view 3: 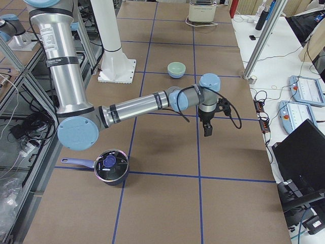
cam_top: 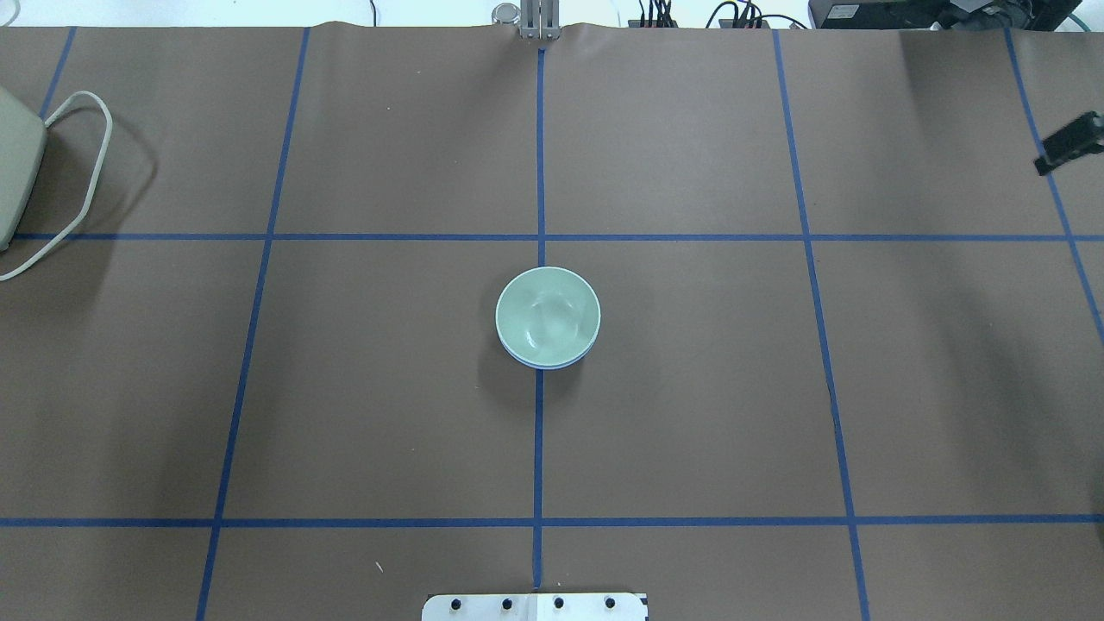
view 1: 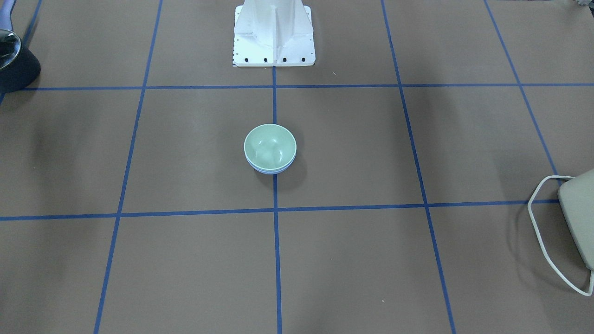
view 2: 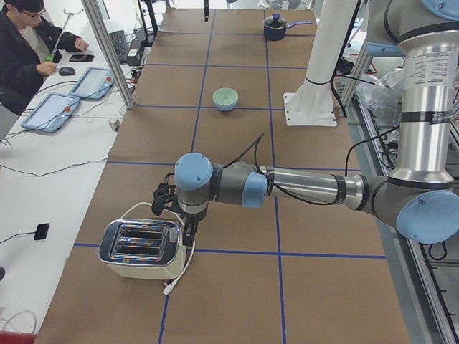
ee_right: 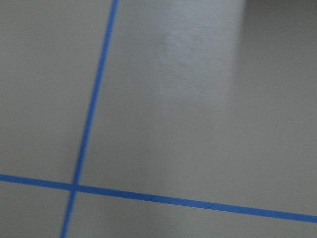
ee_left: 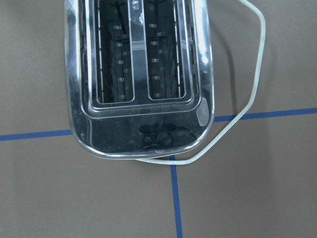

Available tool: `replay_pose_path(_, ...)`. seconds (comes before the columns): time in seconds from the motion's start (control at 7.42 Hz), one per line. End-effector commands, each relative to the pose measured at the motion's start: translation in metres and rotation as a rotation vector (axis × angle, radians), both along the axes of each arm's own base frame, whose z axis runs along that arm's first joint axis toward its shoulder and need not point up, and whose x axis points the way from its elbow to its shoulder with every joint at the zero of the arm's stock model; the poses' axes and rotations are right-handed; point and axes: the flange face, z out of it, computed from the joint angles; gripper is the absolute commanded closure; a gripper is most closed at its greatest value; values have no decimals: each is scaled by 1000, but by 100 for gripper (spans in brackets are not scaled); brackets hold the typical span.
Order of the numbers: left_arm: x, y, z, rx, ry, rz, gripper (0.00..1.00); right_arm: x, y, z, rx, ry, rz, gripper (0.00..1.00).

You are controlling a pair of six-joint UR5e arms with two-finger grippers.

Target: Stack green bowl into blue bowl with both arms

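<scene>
The pale green bowl (view 1: 270, 146) sits nested inside the blue bowl (view 1: 271, 172) at the table's centre; only the blue rim shows under it. The stack also shows in the overhead view (cam_top: 548, 315) and small in the side views (view 2: 225, 96) (view 3: 176, 67). My left gripper (view 2: 176, 215) hangs over the toaster, far from the bowls. My right gripper (view 3: 207, 129) points down over bare table on the other side; a black part of it shows at the overhead view's right edge (cam_top: 1069, 142). I cannot tell whether either is open or shut. Neither wrist view shows fingers.
A chrome toaster (ee_left: 143, 74) with a white cord (ee_left: 252, 99) stands at the left end of the table (cam_top: 13, 164). A dark pot with a lid (view 3: 110, 165) stands at the right end. The white pedestal base (view 1: 274, 37) is behind the bowls.
</scene>
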Motion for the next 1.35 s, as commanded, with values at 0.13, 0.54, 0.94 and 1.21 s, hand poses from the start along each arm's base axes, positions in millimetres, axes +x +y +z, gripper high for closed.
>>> replay_pose_path(0.13,6,4,2,28,-5,21,2,110,108,118,-87,35,29,0)
replay_pose_path(0.54,7,11,18,-21,8,13,2,123,142,149,-153,51,56,0)
replay_pose_path(0.94,6,29,42,-52,5,18,2,123,139,145,-147,44,62,0)
replay_pose_path(1.21,5,33,43,-55,-3,16,2,123,141,147,-152,45,59,0)
